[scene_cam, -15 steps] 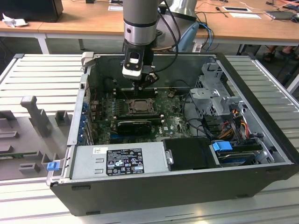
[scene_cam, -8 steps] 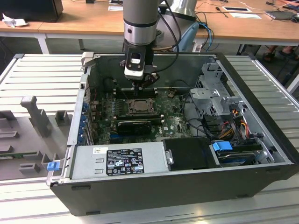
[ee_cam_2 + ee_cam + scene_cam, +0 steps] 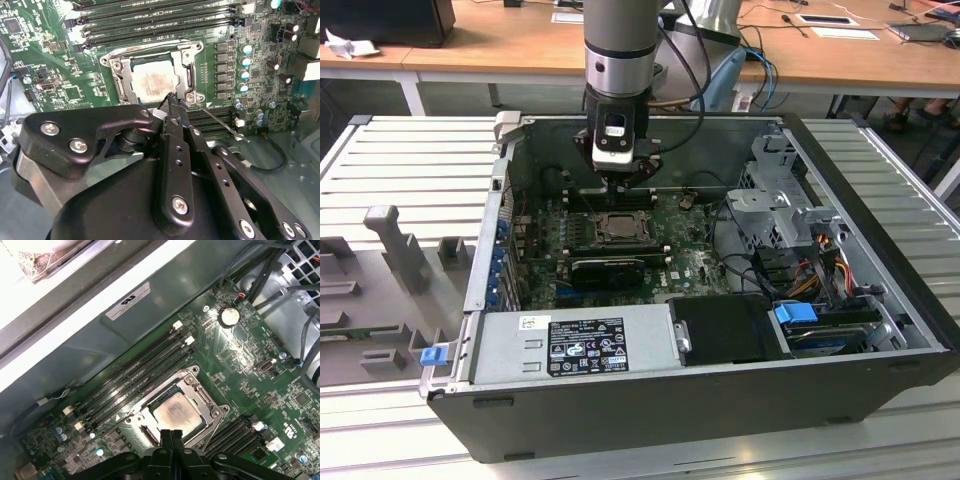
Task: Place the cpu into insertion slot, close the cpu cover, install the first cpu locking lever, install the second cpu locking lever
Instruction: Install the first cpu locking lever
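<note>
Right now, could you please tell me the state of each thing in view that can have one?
cpu: seated flat and face up in the insertion slot.
cpu cover: closed down over the cpu's edges.
locking lever: apparently unlatched, sticking out from the socket corner.
hand: shut, tips at the socket's edge.
computer case: open, side panel off.

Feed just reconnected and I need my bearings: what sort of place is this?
Probably an electronics lab or workshop: an open computer case lies on a ribbed metal table, its green motherboard exposed, and wooden desks with papers stand behind it.
</note>
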